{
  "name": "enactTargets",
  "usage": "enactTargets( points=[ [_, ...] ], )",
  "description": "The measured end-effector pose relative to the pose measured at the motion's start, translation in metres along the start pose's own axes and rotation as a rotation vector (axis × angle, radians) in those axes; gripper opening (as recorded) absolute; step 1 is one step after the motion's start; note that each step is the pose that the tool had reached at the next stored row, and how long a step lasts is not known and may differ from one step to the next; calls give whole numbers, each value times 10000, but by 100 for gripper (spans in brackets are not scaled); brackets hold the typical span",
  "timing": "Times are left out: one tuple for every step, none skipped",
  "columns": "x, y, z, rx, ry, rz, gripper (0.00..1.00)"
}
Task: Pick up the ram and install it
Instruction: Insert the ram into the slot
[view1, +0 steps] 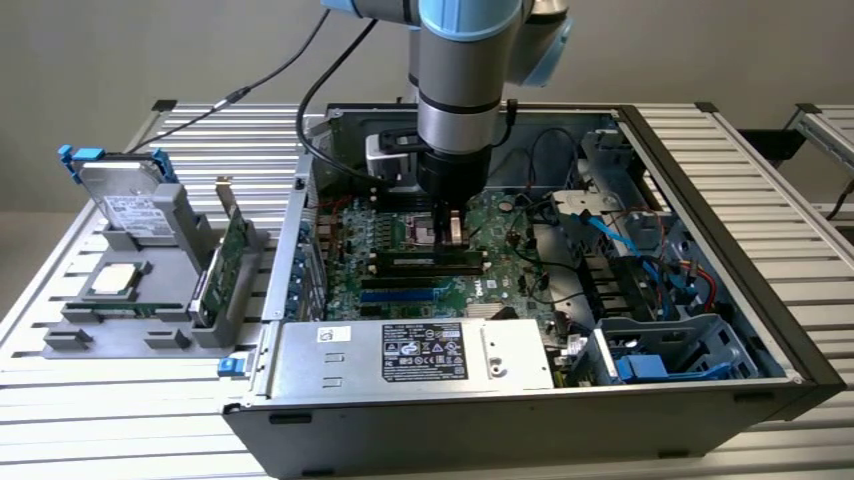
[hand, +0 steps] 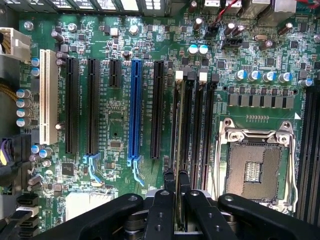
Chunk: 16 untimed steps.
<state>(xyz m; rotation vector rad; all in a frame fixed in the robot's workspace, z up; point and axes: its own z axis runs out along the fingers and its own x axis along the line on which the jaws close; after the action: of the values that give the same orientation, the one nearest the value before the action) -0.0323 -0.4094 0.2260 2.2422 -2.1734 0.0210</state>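
Inside the open computer case, my gripper reaches down to the motherboard. In the wrist view the two black fingers of the gripper are shut on the ram. It shows edge-on as a thin strip running along a black memory slot with a white latch at its far end. In the exterior view the ram is a dark bar lying along the memory slots under the fingers. I cannot tell whether it is fully seated.
An empty processor socket lies beside the memory slots, with a blue slot and a white slot on the other side. On the exterior view's left, a grey fixture holds a drive, a silver processor and a green expansion card. The power supply sits at the front and cables to the right.
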Motion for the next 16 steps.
enactTargets(
  points=[
    [0,0,1,0,3,0,13],
    [0,0,2,-1,7,0,13],
    [0,0,4,0,11,0,13],
    [0,0,6,0,15,-1,13],
    [-1,0,9,0,21,0,13],
    [-1,0,11,-1,28,0,13],
    [0,0,12,-2,34,0,13],
    [0,0,13,-3,39,0,13],
    [0,0,13,-4,41,0,13],
    [0,0,14,-4,42,0,13],
    [0,0,15,-3,42,0,13],
    [0,0,15,-4,43,0,13],
    [0,0,15,-5,44,0,13],
    [0,0,15,-5,46,0,13],
    [-1,0,16,-5,47,0,13],
    [-1,0,16,-4,47,0,13]
  ],
)
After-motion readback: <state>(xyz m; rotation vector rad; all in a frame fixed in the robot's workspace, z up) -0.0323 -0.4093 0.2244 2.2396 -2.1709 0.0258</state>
